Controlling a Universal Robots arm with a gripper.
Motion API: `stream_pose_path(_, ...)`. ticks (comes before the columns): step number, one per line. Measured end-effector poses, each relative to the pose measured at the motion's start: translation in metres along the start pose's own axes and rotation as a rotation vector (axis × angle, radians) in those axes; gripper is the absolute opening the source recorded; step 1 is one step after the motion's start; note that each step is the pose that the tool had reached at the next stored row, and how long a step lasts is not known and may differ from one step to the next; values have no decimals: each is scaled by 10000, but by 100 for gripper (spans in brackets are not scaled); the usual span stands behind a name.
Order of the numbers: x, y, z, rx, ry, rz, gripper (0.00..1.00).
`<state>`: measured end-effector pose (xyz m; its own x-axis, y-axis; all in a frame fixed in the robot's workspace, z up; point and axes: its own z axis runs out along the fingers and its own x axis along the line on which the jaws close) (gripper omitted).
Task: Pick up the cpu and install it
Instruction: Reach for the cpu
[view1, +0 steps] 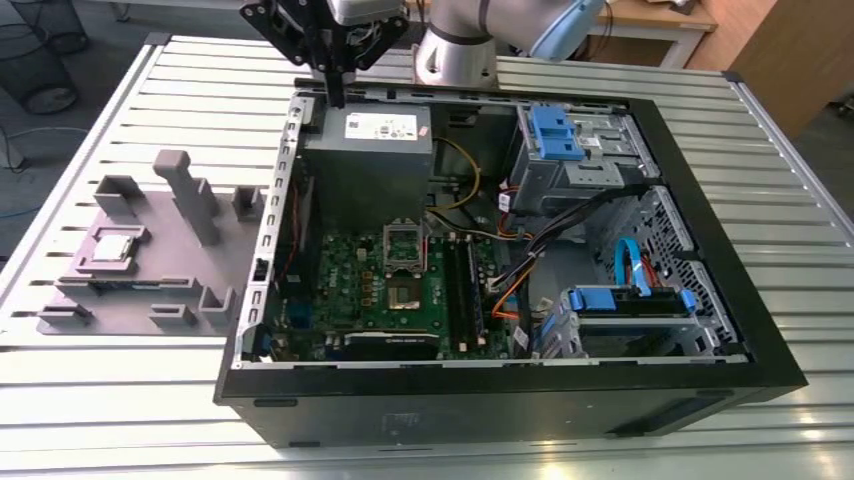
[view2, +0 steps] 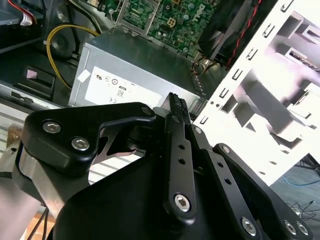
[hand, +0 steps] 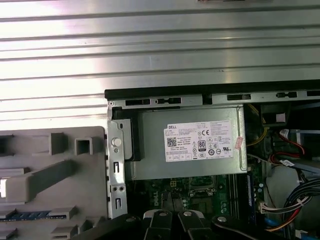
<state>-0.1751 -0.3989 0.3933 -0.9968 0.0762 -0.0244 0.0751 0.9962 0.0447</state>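
Tabletop: I am looking at a ribbed metal tabletop that is carrying everything.
Computer case: the black computer case is lying open on it, insides facing up.
Fixture tray: a grey plastic tray of blocks is sitting just beside the case, on the exterior view's left.
Power supply: the grey box is sitting in the case's far corner.
Circuit board: the green board is lying flat on the case floor, with its socket uncovered and the hinged frame standing open.
Pincer: I am holding the pincer above the far edge of the case, over the power supply. Its fingers are looking pressed together, with nothing between them.
Cpu: I am taking the pale square in the raised holder on the tray to be the cpu. It is well apart from the pincer and outside the case.
Step in hand: I am judging this as the reach toward the chip, with no grasp made.
Doing it well: I am aiming to centre over the holder, spread the fingers before descending, clear the tall tray posts, and grip the chip's edges while keeping it level.
Writing: a white sticker with dark print and marks is showing on the power supply. I am not reading it out.
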Motion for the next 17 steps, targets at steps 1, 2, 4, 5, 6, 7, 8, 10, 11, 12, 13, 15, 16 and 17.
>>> stream_pose_path(1,14,-1,-1,1,0,-1,11)
stream_pose_path(2,29,-2,-1,0,0,0,11)
stream_pose_path(4,57,-4,-1,0,0,0,11)
stream_pose_path(5,71,-5,-2,0,0,0,11)
stream_pose_path(6,87,-7,-2,0,0,1,11)
stream_pose_path(7,100,-8,-2,0,0,0,11)
stream_pose_path(8,115,-9,-3,0,0,0,11)
stream_pose_path(10,145,-11,-3,-1,-1,1,11)
stream_pose_path(11,161,-12,-4,-1,-1,0,11)
stream_pose_path(12,179,-14,-4,0,0,0,11)
stream_pose_path(13,195,-15,-5,0,0,0,11)
stream_pose_path(15,229,-17,-6,0,0,-1,11)
stream_pose_path(16,246,-19,-6,0,0,-1,11)
stream_pose_path(17,262,-20,-6,0,0,0,11)
